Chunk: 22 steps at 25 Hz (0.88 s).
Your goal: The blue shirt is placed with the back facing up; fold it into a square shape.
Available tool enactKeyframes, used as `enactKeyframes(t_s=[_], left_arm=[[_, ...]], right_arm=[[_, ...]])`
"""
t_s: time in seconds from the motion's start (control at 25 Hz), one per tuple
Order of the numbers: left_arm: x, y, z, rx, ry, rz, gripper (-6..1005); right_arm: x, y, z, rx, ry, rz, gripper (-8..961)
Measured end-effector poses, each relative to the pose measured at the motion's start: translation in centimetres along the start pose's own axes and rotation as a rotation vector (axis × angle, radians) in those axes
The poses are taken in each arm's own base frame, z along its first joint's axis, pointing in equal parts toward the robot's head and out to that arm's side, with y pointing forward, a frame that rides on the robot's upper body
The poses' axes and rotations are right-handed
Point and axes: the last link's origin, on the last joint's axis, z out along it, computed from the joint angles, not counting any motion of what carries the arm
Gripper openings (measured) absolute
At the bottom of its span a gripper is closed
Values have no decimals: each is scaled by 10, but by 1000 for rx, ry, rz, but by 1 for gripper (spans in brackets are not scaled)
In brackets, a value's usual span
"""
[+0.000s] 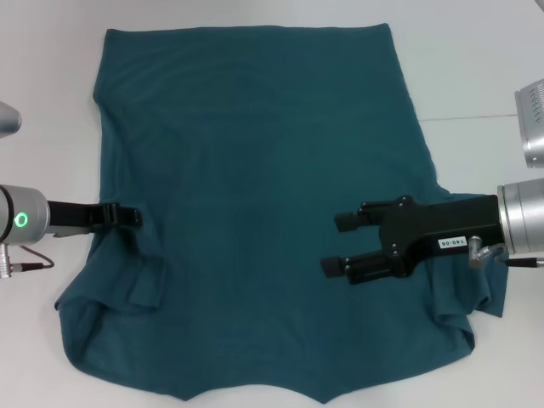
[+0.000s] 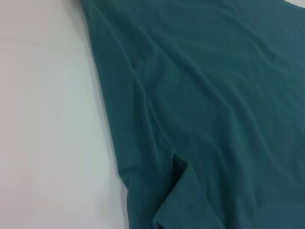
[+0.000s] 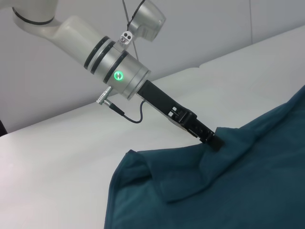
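The blue shirt [image 1: 255,170] lies spread on the white table [image 1: 476,59], plain side up, with its sleeves rumpled at the near corners. My left gripper [image 1: 132,217] is at the shirt's left edge by the sleeve. In the right wrist view that left gripper [image 3: 215,142] is still open, closing on a pinch of the shirt [image 3: 238,191], and the cloth peaks up around its tip. My right gripper [image 1: 340,244] hovers over the right half of the shirt, open with nothing between its fingers. The left wrist view shows only the shirt [image 2: 214,95] and the table.
White table surface [image 2: 43,119] runs along the shirt's left side and beyond its far hem. A silver arm segment [image 1: 531,119] hangs at the right edge and another [image 1: 7,117] at the left edge. A thin seam [image 1: 476,116] crosses the table at the right.
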Motion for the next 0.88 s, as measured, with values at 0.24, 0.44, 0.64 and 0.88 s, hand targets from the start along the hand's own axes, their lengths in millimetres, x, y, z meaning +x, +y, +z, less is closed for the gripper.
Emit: enactKeyframes(t_s=[0.24,0.44,0.64,0.88], left_arm=[[4,10,2,-33,17,24,545],[11,25,7,-61,27,66,338],[14,40,11,-84,30,104,167],[14,49,14,-104,23,156,88]], right_arm=[[1,1,2,-6,-1,7,879],[1,1,2,-7,-2,7,880],[1,1,1,-6,-9,10,880],[1,1,1,-6,-12,11,880]])
